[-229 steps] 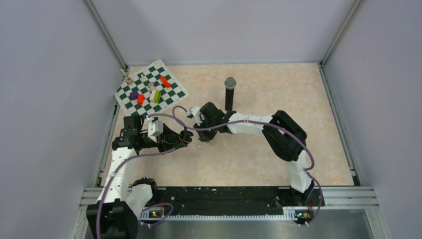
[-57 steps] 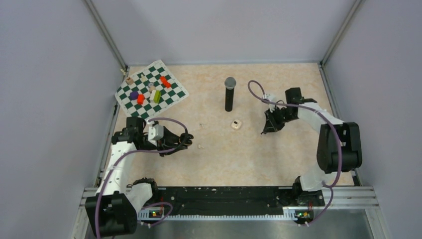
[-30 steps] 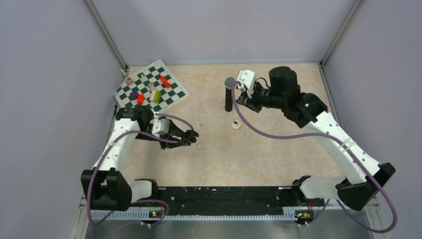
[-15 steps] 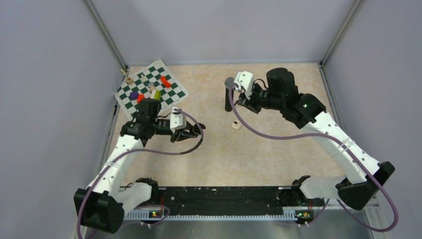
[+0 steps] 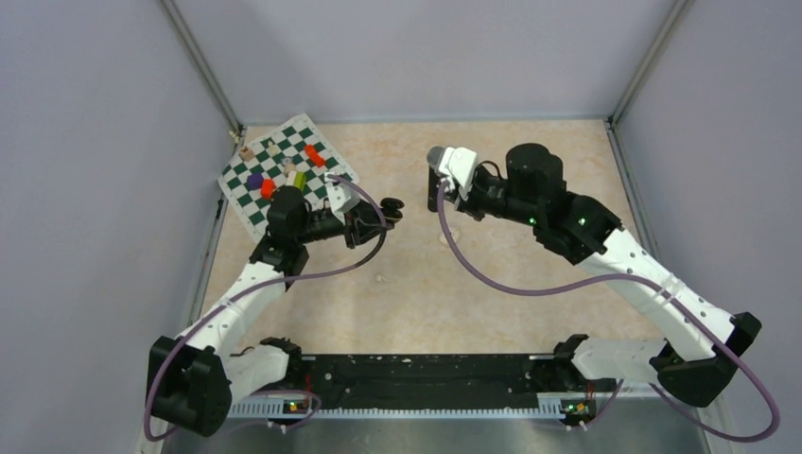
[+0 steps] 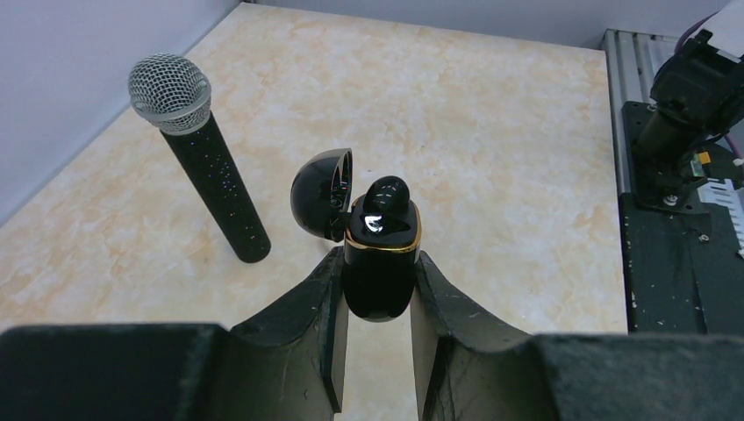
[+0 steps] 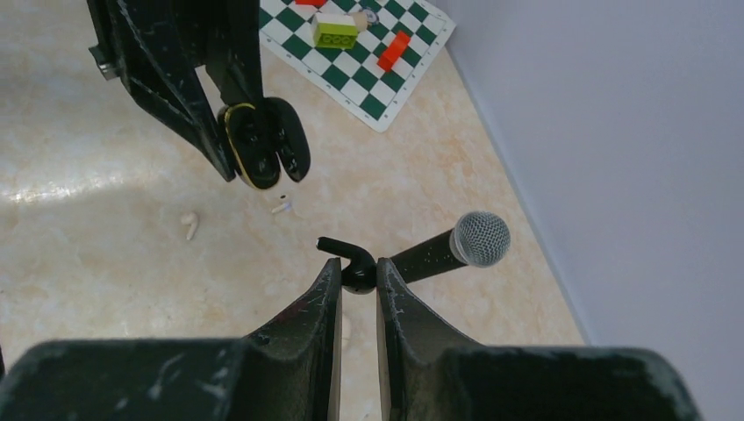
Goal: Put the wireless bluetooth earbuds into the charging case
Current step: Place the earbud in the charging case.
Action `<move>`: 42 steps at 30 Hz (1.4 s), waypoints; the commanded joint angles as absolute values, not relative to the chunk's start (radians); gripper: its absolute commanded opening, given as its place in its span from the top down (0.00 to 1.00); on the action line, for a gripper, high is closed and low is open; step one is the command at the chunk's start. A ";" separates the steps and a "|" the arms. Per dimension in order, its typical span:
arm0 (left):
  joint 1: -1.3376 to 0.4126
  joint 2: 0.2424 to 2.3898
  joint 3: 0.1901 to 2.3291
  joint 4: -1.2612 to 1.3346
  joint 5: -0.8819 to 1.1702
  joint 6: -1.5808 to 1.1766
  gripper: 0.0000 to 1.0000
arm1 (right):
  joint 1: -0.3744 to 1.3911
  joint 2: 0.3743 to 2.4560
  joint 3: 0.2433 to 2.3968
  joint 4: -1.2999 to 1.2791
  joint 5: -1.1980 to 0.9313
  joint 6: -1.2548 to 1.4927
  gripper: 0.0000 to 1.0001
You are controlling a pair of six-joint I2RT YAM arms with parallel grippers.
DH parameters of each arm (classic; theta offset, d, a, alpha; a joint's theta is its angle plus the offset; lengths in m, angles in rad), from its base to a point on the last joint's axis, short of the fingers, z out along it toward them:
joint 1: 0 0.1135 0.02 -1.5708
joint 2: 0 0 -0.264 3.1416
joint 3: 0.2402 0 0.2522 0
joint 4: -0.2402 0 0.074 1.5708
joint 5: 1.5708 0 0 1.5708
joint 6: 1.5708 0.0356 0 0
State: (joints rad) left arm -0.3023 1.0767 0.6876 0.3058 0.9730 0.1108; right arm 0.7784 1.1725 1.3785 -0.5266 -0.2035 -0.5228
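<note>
Gripping the case (image 6: 379,254) on its side in the left hand (image 6: 377,267), aloft over the worktop (image 6: 491,132), with lid (image 6: 322,191) swung back and one black bud (image 6: 386,193) already seated. Hold dead steady, open top turned towards the right. Leave the two whitish buds (image 7: 189,226) lying loose below, near the middle, for later. Pinching a second black bud (image 7: 349,261) between closed fingertips of the right hand (image 7: 355,279), aloft beside the mic (image 7: 443,248). Carry left slowly, clear of mic and lid. Match stem to what looks like the free socket, press straight in, release only once seated.
</note>
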 commanded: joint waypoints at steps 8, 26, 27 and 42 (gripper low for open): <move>-0.321 1.099 0.625 0.485 1.026 -0.038 1.00 | 0.986 1.232 1.309 -0.344 -0.028 -0.593 0.92; -0.320 1.091 0.600 0.520 1.036 -0.045 1.00 | 1.032 1.317 1.304 -0.266 0.018 -0.505 0.93; -0.321 1.091 0.597 0.520 1.034 -0.047 1.00 | 1.040 1.324 1.305 -0.265 0.030 -0.508 0.93; -0.322 1.085 0.588 0.528 1.031 -0.046 1.00 | 1.075 1.358 1.312 -0.261 0.078 -0.519 0.93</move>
